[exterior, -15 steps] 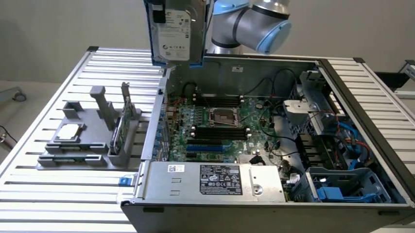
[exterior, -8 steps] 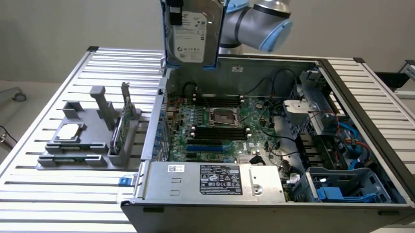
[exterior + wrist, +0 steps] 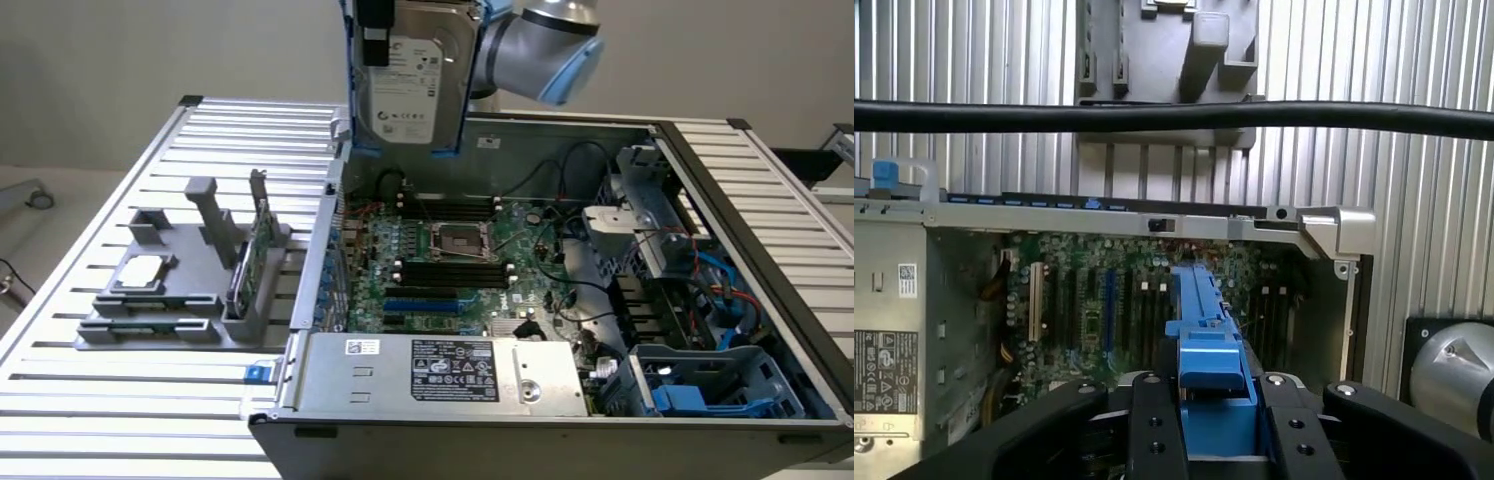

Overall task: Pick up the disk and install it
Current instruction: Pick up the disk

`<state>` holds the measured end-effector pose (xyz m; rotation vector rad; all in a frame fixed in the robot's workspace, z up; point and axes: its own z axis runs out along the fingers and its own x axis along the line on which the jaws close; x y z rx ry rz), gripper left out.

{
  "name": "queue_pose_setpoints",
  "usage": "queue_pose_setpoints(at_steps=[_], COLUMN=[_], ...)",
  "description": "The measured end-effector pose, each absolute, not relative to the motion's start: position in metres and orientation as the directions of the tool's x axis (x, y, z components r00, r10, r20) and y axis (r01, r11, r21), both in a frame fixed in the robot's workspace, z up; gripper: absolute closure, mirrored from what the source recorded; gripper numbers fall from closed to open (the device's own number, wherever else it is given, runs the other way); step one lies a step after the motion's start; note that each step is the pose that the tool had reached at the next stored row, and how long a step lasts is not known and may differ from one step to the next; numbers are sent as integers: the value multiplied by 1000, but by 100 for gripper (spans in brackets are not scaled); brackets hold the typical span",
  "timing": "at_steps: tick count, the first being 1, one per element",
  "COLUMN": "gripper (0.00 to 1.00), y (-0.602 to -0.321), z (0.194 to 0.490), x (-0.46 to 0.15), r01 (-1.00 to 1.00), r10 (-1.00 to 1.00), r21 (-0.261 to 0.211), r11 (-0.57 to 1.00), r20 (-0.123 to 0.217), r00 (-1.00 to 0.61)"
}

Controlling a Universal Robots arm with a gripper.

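Disk [image 3: 416, 85] hangs upright above the open computer case [image 3: 534, 450]. Gripper [image 3: 1222, 405] is partly closed, clamping its blue rail [image 3: 1199, 300].

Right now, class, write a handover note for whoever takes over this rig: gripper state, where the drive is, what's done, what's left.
The gripper is shut on the silver-grey rectangular metal disk with a white label and blue plastic rails.
The disk hangs upright above the open grey metal computer case.
Done: disk picked up, off the slatted metal table.
Left: not yet seated in the case.
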<state>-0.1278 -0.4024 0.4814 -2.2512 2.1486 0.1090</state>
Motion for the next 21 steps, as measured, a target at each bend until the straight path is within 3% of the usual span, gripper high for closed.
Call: queue_pose_setpoints(at_steps=[21], gripper=[67], y=[-474], z=[478], x=[-89], r01=[-998], r10=[-997], r21=[28], r11=[-48], r20=[-70], r00=[46])
